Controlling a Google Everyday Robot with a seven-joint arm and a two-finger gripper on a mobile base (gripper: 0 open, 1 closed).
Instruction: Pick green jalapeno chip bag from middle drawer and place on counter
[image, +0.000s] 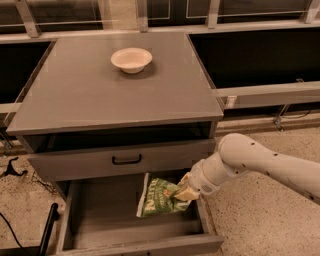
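One pincer (184, 193), clamped on the bag (157, 197) at its right edge, should lift clear of the drawer (100, 222) before swinging over the tabletop (100, 100) front edge.

dim warm light from above | deep shadow band above gripper (183, 192) | gripper grips green jalapeno chip bag (157, 197) in middle drawer (100, 212)
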